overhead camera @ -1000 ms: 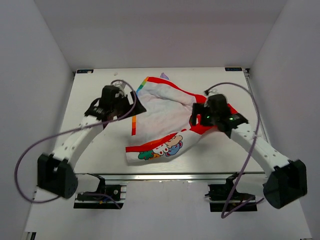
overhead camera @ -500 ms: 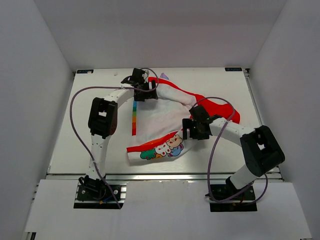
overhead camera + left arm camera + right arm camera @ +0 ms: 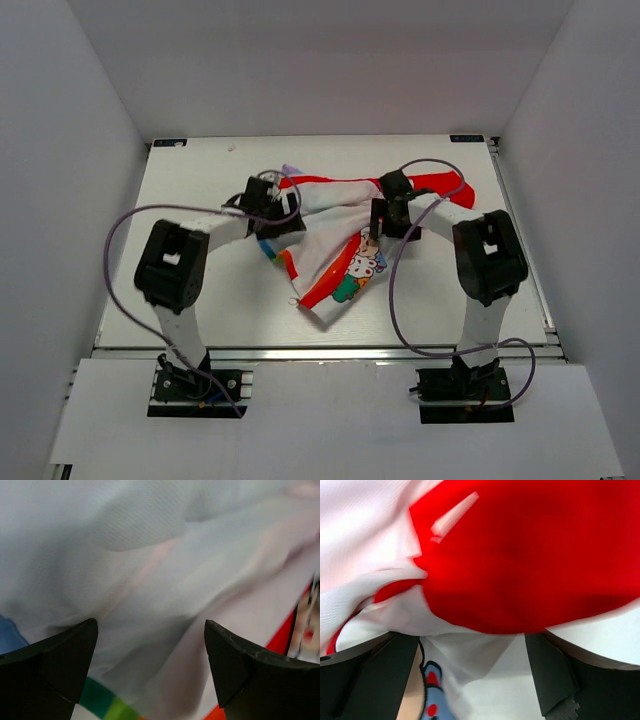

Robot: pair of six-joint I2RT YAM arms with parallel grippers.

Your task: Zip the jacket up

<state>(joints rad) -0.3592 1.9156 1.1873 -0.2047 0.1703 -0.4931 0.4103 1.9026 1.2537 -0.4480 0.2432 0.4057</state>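
**Top external: both hands spread wide at a crumpled jacket**

Top external shows the jacket (image 3: 335, 225) lying bunched in the middle of the white counter (image 3: 180, 190), slightly toward the far side. Its upper edge runs across between the two hands, and the cloth narrows to a point toward the near edge. A red part (image 3: 445, 188) spreads out at the far right. The cartoon print (image 3: 355, 265) faces up on the lower fold, and a strip of rainbow colours (image 3: 272, 250) shows on the left edge.

The left hand (image 3: 272, 212) sits at the jacket's upper left corner. The right hand (image 3: 385, 215) sits over its upper right, beside the red part. Each arm is folded back sharply at the elbow, and a purple cable (image 3: 115, 235) loops beside each.

Left wrist view: the two black fingers (image 3: 55, 665) stand far apart, released, with nothing pinched. Pale white cloth fills the frame beyond them, with green and blue stripe ends low on the left.

Right wrist view: these fingers (image 3: 555, 680) are likewise spread wide and clamp nothing. Red cloth hangs across the top, with white cloth and a bit of the print in the gap below. Whether the pads touch the cloth cannot be told.
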